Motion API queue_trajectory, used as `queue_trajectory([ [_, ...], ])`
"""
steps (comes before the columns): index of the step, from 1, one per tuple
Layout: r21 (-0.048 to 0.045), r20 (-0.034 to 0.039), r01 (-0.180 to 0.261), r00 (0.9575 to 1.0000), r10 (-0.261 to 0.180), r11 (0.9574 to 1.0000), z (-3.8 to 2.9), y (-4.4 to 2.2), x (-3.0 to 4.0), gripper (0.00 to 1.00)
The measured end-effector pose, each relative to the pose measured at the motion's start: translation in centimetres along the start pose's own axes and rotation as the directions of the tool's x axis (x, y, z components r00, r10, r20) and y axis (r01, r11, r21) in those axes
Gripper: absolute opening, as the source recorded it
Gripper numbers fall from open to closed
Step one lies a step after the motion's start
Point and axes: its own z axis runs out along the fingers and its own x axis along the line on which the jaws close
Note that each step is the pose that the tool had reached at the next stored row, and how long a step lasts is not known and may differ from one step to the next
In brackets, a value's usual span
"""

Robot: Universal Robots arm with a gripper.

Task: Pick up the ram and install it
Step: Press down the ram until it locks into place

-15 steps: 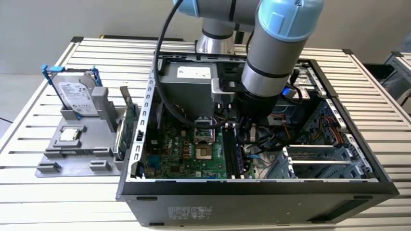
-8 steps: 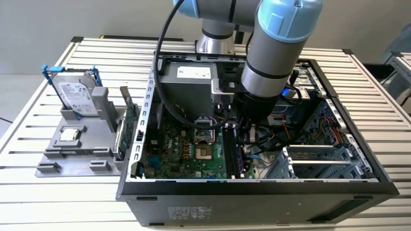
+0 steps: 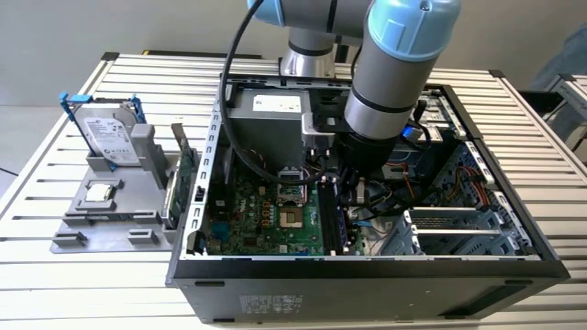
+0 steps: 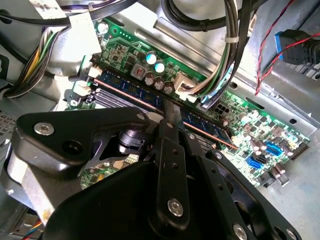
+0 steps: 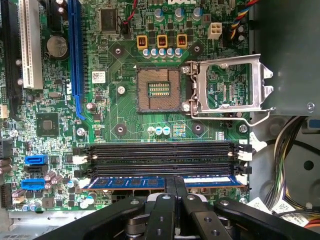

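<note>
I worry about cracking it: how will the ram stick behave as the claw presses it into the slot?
The ram is a thin, long board, so it probably flexes if pushed off-centre; the claw sits near its middle. Standing on edge in the slot, it may tilt sideways. Its exposed chips look fragile.

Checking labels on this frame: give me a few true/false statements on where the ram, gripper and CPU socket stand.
1. The ram sits in a motherboard slot, with the gripper closed on it. True.
2. The CPU socket has a processor and cooler fitted. False: it is bare, its metal latch frame swung open.
3. The other memory slots beside the ram are empty. True.
4. The hard drive is mounted inside the computer case. False: it stands on a grey holder outside the case.
</note>
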Motion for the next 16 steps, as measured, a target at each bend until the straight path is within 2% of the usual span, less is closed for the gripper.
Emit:
queue_trajectory([
  [5, 0.0001, 0.0005, 0.0, 1.0, 0.0, 1.0, -0.11, 0.0, 0.0, 0.0],
  [7, 0.0006, 0.0032, 0.0, 1.0, 0.0, 1.0, -0.38, 0.0, -0.03, 0.0],
  [9, 0.0001, 0.0007, 0.0, 1.0, 0.0, 1.0, -1.04, 0.02, 0.0, 0.0],
  [16, 0.0001, 0.0003, 0.0, 1.0, 0.0, 1.0, -3.83, 0.07, 0.04, 0.0],
])
